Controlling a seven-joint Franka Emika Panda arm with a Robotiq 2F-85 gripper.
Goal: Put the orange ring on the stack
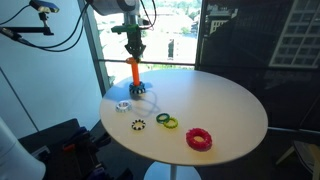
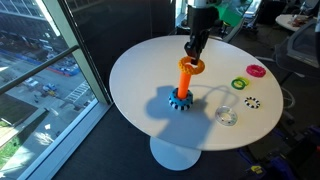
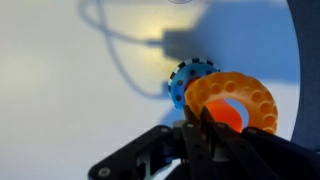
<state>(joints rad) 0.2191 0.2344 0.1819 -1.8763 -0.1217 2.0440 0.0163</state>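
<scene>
fingers (image 2: 193, 56) pinch the orange ring (image 2: 192, 66) at the top of the stack (image 2: 183, 90); red ring (image 2: 257, 71), green ring (image 2: 240, 84) well apart.

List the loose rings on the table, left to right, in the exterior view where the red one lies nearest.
pale blue ring → small white ring → green ring → yellow ring → red ring

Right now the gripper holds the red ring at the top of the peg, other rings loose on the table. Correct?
One error: the gripper holds the orange ring, not the red one. The wrist view shows it clamped between the fingers, and in an exterior view the red ring lies on the table. The rest holds: it is at the top of the stack, other rings loose.
</scene>
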